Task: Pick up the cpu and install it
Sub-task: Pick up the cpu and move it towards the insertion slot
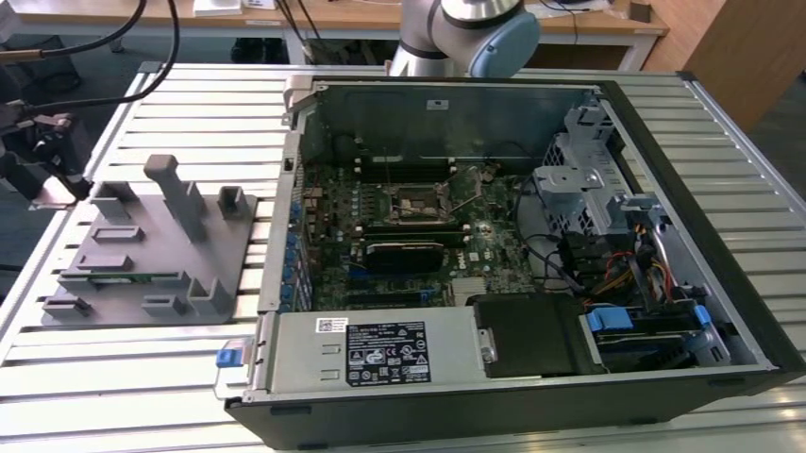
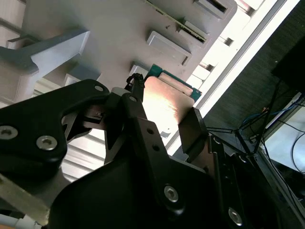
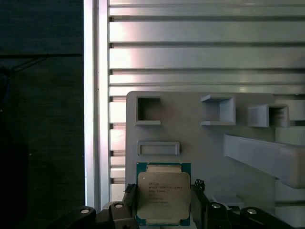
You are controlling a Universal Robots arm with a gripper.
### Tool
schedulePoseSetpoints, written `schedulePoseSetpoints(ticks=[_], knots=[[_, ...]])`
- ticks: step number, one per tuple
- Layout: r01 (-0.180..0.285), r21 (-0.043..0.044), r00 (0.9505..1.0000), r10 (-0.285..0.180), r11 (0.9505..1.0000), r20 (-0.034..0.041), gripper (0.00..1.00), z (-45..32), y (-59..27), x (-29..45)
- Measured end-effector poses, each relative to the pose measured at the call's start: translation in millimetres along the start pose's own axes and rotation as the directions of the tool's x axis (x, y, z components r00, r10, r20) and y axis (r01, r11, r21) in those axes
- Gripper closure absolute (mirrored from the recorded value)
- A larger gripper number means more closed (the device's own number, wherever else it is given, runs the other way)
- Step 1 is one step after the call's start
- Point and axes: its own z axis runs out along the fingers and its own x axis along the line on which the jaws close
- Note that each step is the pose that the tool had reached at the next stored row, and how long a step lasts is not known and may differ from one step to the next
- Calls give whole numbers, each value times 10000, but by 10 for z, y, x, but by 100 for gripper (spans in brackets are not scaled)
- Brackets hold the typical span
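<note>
The slatted metal table (image 1: 151, 396) is seen across the whole exterior view, and on it, filling the middle and the exterior view's right, the opened computer case (image 1: 705, 236) is laid on its side. Inside it the motherboard (image 1: 377, 255) is exposed, and at its centre the socket (image 1: 416, 202) is judged to be unfilled, so the install is taken as not yet done. At the exterior view's left the grey fixture plate (image 1: 139, 255) is set well apart from the socket, with its blocks and posts standing up. Over to the wrist cameras now: in the second wrist view the gripper (image 2: 163, 104) is seen poised over a corner of that fixture, near the table's edge. In the first wrist view the cpu (image 3: 163, 193) is framed squarely between the two black fingers (image 3: 198, 202), silver top facing the camera and green border showing around it. The fingers are pressed against its opposite edges, so it is judged to be clamped. It has been lifted off the fixture. The pick is therefore rated as done, while the carry to the case and the seating in the socket are left to be done.
</note>
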Motion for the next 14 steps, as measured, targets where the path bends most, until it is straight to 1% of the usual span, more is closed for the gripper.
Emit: schedulePoseSetpoints(ticks=[14], knots=[[0,0,10000,0,10000,2,46,-189,8,-4]])
